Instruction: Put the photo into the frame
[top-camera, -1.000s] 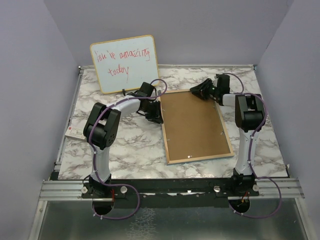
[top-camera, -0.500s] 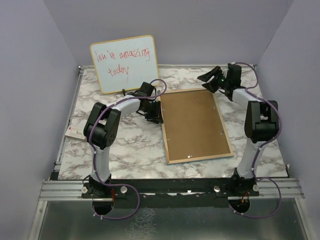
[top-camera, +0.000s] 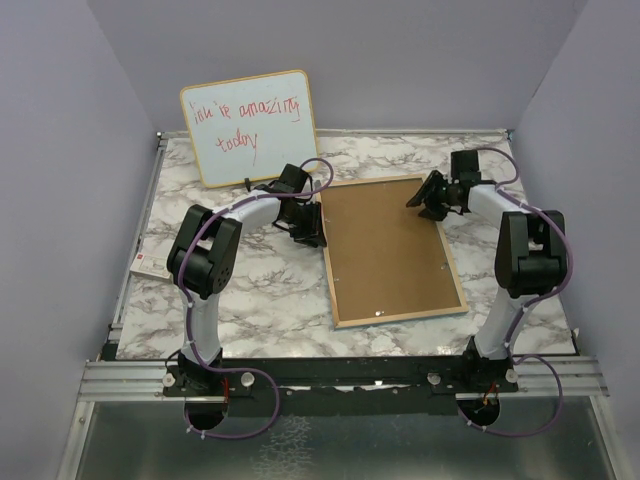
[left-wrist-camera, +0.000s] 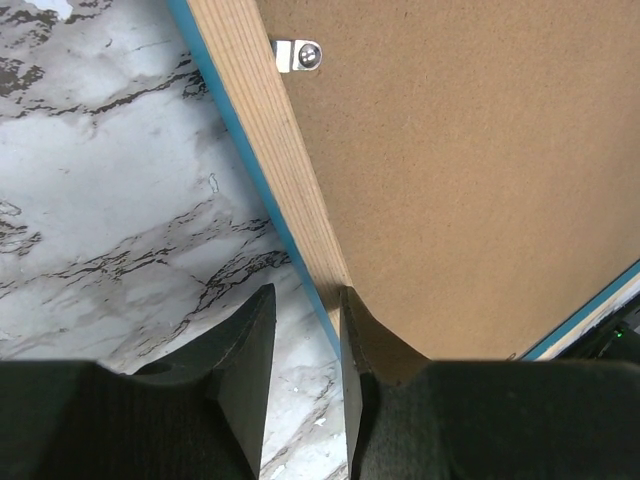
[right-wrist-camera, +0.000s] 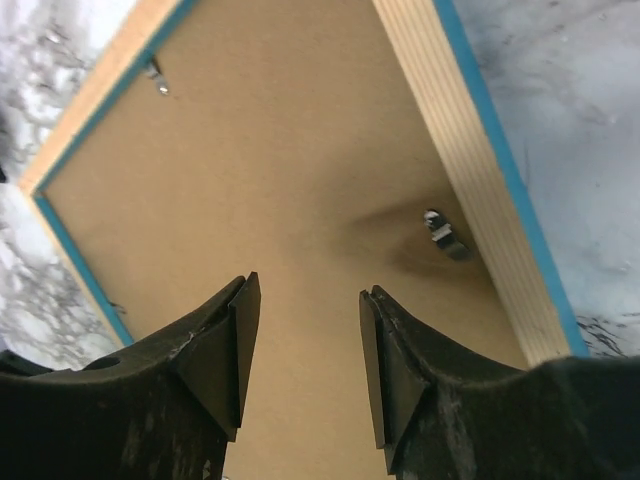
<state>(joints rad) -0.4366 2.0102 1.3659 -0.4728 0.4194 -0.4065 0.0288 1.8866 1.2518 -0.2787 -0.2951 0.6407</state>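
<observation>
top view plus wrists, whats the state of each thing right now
frame, lying flat on the table, wood face up
backing board, seated in the frame
whiteboard, propped upright at the back, red writing on it
left hand, at the frame's left edge, fingers slightly apart, grip unclear
right hand, open over the backing board, holding nothing
photo, not in view
</observation>
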